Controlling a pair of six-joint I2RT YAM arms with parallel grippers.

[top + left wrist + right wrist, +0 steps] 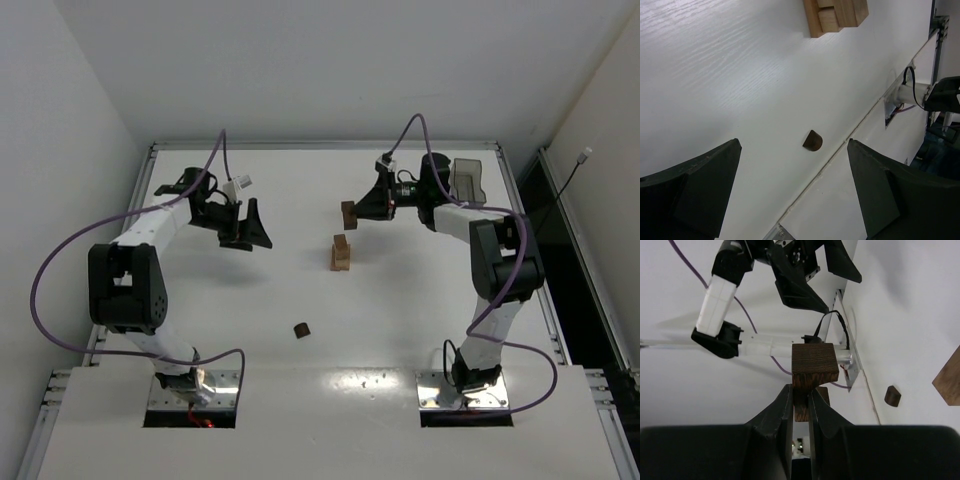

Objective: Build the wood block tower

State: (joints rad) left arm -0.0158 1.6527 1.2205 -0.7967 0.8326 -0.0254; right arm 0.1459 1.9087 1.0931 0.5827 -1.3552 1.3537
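Two grippers, one busy. The left gripper (245,228), black fingers spread and empty, hangs well left. A small dark brown rounded wood piece (301,329) lies loose on the near side. The light tan square-edged wood tower (341,253) stands mid-table. Just beyond it (slightly right) the right gripper (356,212) pinches a dark brown grained wood block (349,214); that arm is nearer.

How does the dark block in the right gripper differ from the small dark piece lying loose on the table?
The held block is square-edged; the loose piece has one rounded side. The held block is pinched by the right gripper; the loose piece lies free on the table. Both are dark brown wood.
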